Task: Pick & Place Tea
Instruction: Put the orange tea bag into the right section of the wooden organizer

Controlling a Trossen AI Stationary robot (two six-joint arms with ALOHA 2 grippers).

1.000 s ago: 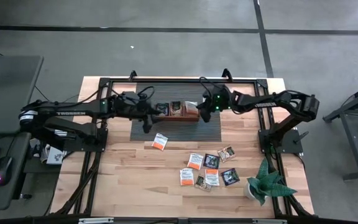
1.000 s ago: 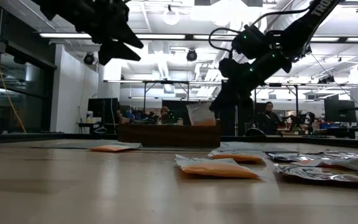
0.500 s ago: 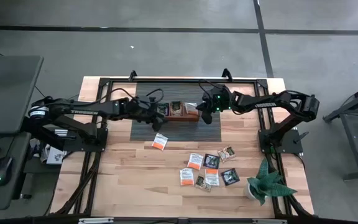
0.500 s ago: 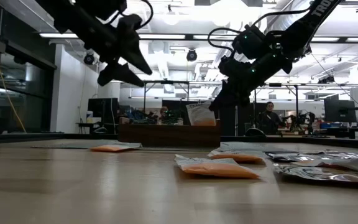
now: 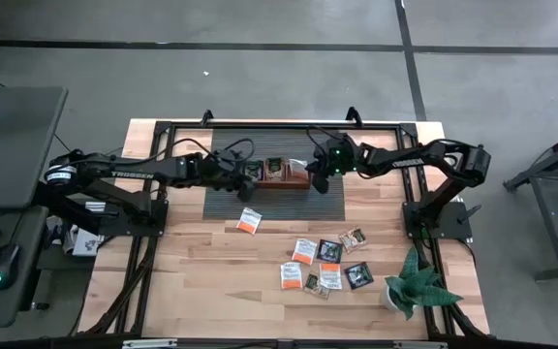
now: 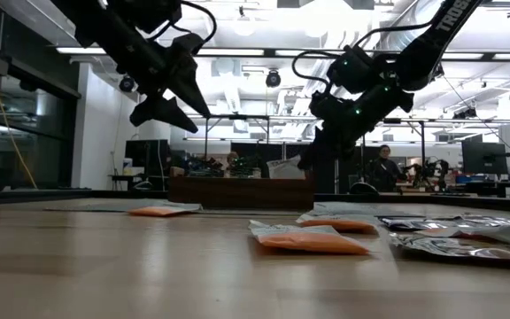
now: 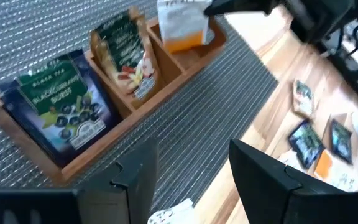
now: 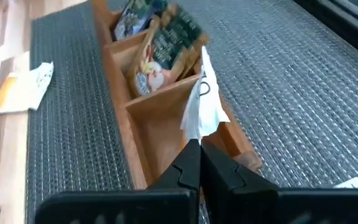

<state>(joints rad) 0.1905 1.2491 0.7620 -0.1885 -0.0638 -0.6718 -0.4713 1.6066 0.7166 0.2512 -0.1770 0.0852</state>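
Observation:
A brown wooden tray (image 5: 279,182) lies on a grey mat (image 5: 260,199) at the table's far side. Its left compartment holds dark blue tea sachets (image 7: 61,106), its middle one green sachets (image 7: 126,53). My right gripper (image 8: 197,144) is shut on an orange-and-white sachet (image 8: 201,106) over the tray's right compartment (image 8: 160,134). My left gripper (image 7: 191,186) hangs open above the mat, just left of the tray and in front of it, with nothing between its fingers. One orange sachet (image 5: 249,220) lies flat on the wood in front of the mat, and several more (image 5: 323,264) lie to the right. My right gripper pinches the orange-and-white sachet by one edge (image 8: 196,134) between its two fingertips. The fingers slant down from the table's right side. The sachet sticks out ahead of them, nearly upright, over the tray's right compartment. Whether its free end touches the tray I cannot tell.
A potted green plant (image 5: 410,286) stands at the table's near right corner. Black frame rails (image 5: 158,194) run along the table's left and right sides. Bare wood (image 5: 201,281) lies at the near left.
My left gripper has come down toward the mat near the tray's left end and has rolled about its own axis. My right gripper has rolled a little, and the sachet in it is still nearly upright, slightly lower over the tray.

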